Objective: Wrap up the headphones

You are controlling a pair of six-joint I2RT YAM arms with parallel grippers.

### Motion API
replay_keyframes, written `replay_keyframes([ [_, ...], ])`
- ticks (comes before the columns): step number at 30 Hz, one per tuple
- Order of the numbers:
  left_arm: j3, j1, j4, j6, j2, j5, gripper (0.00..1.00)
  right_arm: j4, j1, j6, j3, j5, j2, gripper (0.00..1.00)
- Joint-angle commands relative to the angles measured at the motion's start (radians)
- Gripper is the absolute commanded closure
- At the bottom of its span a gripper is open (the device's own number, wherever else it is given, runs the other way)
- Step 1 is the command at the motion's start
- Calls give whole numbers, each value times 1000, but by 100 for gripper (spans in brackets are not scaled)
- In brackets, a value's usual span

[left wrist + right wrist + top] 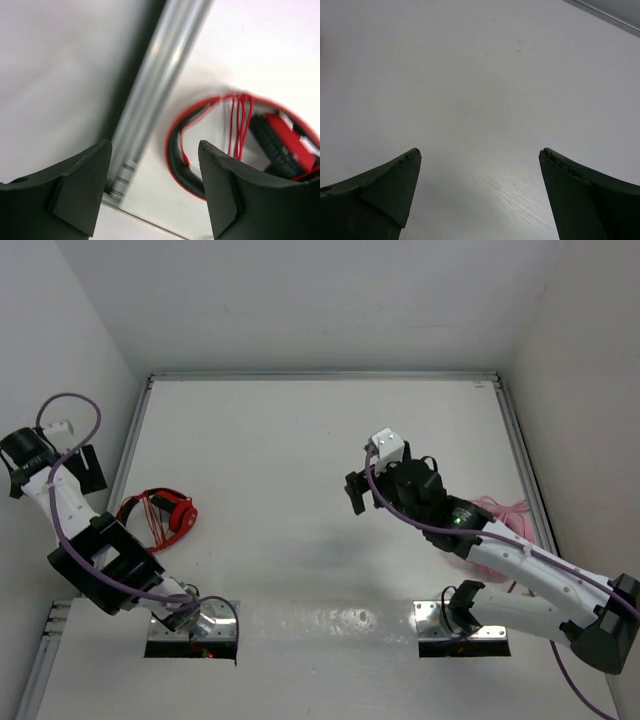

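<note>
Seen from above, the red headphones (160, 515) lie on the tabletop (300, 440) close to its left edge, just beside the metal rail (126, 465). Thin strands of red cable (146, 506) cross the arch of the band. This view alone also takes in a pair of pale pink headphones (497, 512) on the right side, partly hidden under the right arm (520, 560). Neither wrist camera shows them.

The left wrist camera gives the close detail that the overhead view lacks, though it is slightly blurred. The headband (172, 150) is red outside and black inside. Several strands of cable run side by side across its opening, and a black ear pad (272, 145) sits against a red cup. The rail runs diagonally past them.

The left pincer (155, 150) is released, its two dark fingers spread wide with nothing between them. Through the gap show the rail and the near curve of the headband. From above it sits up by the left wall (60, 340), up and to the left of the red headphones and apart from them.

The right pincer (479, 152) is likewise spread wide and grasps nothing; its own camera shows only bare tabletop between the fingertips. The overhead view places it over the middle of the tabletop, well apart from the red headphones.
</note>
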Motion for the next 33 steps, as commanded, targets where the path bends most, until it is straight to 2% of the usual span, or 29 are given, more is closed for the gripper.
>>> replay_keyframes([
  [1, 153, -22, -57, 6, 21, 10, 31, -252, -51, 42, 124, 265, 31, 1],
  [5, 343, -53, -132, 35, 79, -95, 28, -424, -214, 158, 174, 301, 28, 1],
  [8, 472, -103, -184, 45, 107, -186, 25, -532, -400, 240, 210, 304, 28, 1],
  [12, 644, -160, -254, 60, 128, -244, 21, -627, -570, 296, 230, 192, 44, 1],
  [14, 660, -168, -248, 60, 107, -246, 18, -633, -625, 318, 226, 169, 44, 1],
  [16, 654, -179, -221, 59, 75, -246, 13, -632, -633, 323, 215, 161, 36, 1],
  [17, 651, -180, -215, 55, 66, -247, 7, -624, -634, 323, 212, 158, 35, 1],
  [20, 661, -199, -211, 66, 44, -254, 0, -616, -634, 327, 201, 144, 28, 1],
  [33, 792, -222, -277, 74, 85, -349, 0, -586, -633, 323, 186, 124, 41, 1],
])
